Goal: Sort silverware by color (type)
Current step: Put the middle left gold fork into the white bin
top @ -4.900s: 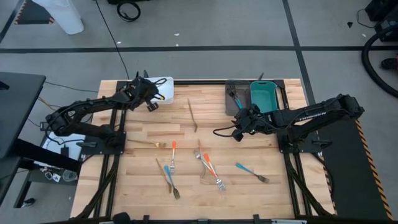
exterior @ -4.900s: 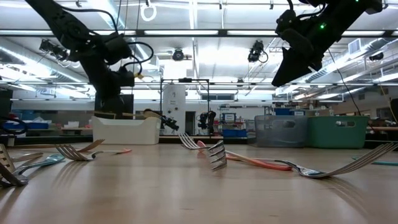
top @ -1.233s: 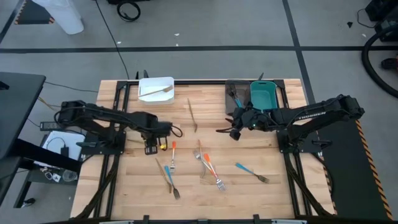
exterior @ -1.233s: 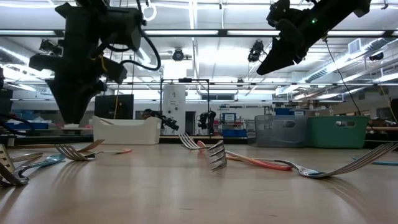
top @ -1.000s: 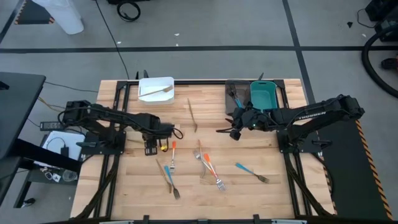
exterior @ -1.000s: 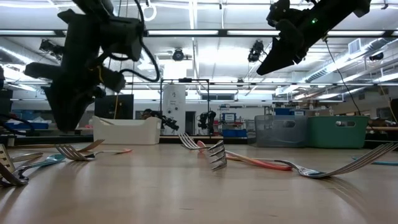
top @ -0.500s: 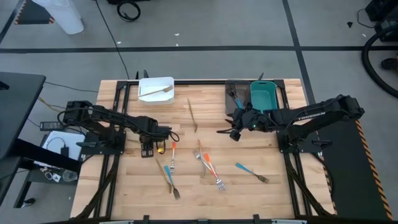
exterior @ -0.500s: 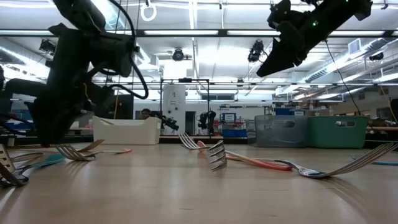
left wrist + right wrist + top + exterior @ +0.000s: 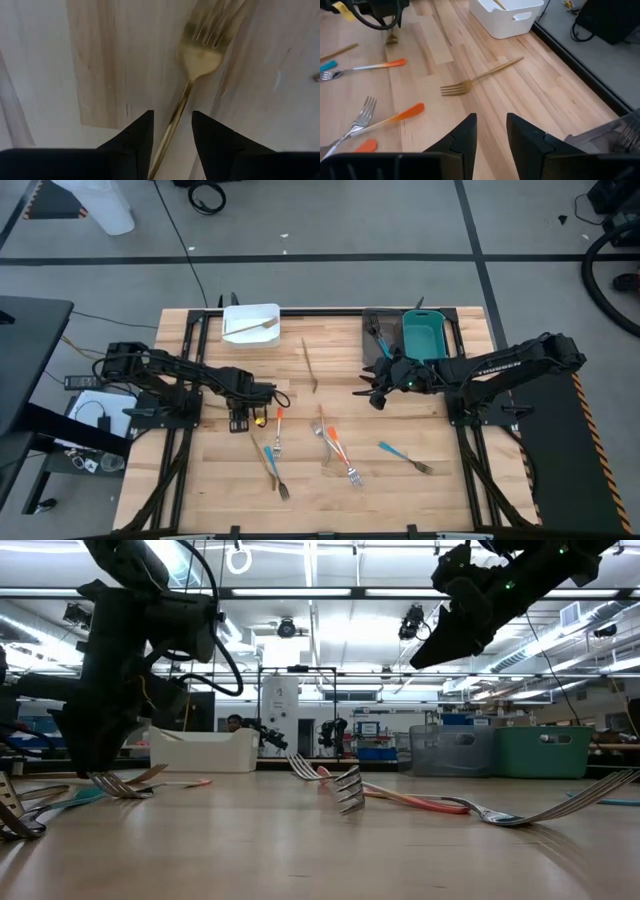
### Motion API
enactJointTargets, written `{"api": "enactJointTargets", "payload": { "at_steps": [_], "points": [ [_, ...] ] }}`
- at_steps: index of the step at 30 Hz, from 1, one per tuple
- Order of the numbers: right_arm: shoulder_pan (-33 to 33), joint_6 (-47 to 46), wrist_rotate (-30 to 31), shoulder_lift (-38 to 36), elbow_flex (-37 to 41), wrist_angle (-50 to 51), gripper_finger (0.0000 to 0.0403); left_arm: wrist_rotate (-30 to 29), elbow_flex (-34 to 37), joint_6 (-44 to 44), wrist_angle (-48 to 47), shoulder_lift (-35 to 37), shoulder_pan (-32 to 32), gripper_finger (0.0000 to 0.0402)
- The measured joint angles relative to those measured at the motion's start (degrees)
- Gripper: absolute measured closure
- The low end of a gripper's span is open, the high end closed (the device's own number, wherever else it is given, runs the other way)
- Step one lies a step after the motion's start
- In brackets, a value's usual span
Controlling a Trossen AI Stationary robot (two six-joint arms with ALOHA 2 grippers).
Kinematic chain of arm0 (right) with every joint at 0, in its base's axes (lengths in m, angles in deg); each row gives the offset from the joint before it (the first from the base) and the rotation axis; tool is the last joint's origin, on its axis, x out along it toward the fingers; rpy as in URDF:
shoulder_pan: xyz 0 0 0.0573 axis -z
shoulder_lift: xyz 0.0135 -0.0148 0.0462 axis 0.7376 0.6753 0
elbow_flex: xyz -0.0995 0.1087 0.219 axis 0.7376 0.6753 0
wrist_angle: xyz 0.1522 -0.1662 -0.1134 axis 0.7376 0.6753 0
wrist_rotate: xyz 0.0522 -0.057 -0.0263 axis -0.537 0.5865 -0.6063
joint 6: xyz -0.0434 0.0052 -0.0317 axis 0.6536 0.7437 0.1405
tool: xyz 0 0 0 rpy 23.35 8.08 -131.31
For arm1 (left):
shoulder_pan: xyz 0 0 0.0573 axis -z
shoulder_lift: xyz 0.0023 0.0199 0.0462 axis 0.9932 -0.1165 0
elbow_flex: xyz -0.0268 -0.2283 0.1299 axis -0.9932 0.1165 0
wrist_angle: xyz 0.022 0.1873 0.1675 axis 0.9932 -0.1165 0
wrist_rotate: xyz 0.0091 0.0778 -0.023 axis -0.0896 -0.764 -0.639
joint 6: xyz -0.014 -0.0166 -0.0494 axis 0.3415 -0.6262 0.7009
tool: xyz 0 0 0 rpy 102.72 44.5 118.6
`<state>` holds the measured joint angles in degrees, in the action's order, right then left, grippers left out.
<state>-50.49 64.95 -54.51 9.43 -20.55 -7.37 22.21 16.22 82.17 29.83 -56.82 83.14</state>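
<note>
A gold fork (image 9: 200, 52) lies flat on the wood at the table's left. My left gripper (image 9: 172, 134) points down over it, open, one finger on either side of the handle without touching it; it is low over the table in the high view (image 9: 238, 423). My right gripper (image 9: 368, 397) hangs open above the table's middle right, holding nothing. Another gold fork (image 9: 470, 82) lies ahead of it. Orange-handled forks (image 9: 336, 448), a single orange fork (image 9: 278, 428) and blue-handled forks (image 9: 402, 455) lie scattered toward the near side.
A white bin (image 9: 250, 323) with a gold utensil in it stands at the far left. A grey bin (image 9: 377, 335) and a teal bin (image 9: 425, 335) stand at the far right. A blue fork and a gold one (image 9: 270, 463) lie side by side near the front.
My left gripper has sunk toward the table, down over the gold fork's handle, its fingers opening. The silverware has not moved.
</note>
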Motion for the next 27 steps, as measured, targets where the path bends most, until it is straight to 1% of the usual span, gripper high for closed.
{"api": "enactJointTargets", "payload": {
  "at_steps": [2, 4, 11, 14, 17, 23, 25, 27],
  "points": [
    [0.0, 0.0, 0.0, 0.0, 0.7, -1.0, 0.0286, 0.1, 0.0, -0.2, 0.0, 0.0, 0.0, 0.0264],
    [0.0, 0.1, 0.0, 0.0, 1.4, -2.6, 0.0286, 0.4, 0.0, -0.3, 0.2, 0.0, 0.0, 0.0277],
    [0.0, 0.1, -0.1, 0.0, 2.3, -4.4, 0.0286, 0.5, 0.0, -0.5, 0.8, 0.0, 0.0, 0.0367],
    [0.0, 0.2, -0.6, 0.0, 2.3, -4.4, 0.0286, 0.5, 0.0, -1.0, 1.8, 0.0, 0.0, 0.0384],
    [0.0, 0.2, -1.0, 0.0, 2.3, -4.3, 0.0286, 0.5, -0.1, -1.0, 2.4, 0.1, 0.0, 0.0376],
    [0.0, 0.2, -1.0, 0.0, 2.3, -4.3, 0.0286, -0.6, 0.4, 1.0, 4.8, -0.1, 0.0, 0.0308],
    [0.0, 0.2, -1.0, 0.0, 2.3, -4.3, 0.0286, -0.6, 1.0, 0.9, 6.1, 0.0, 0.0, 0.0294],
    [0.0, 0.2, -1.0, 0.0, 2.3, -4.3, 0.0286, -0.6, 1.5, 1.0, 6.6, 0.2, 0.0, 0.0291]
  ]
}}
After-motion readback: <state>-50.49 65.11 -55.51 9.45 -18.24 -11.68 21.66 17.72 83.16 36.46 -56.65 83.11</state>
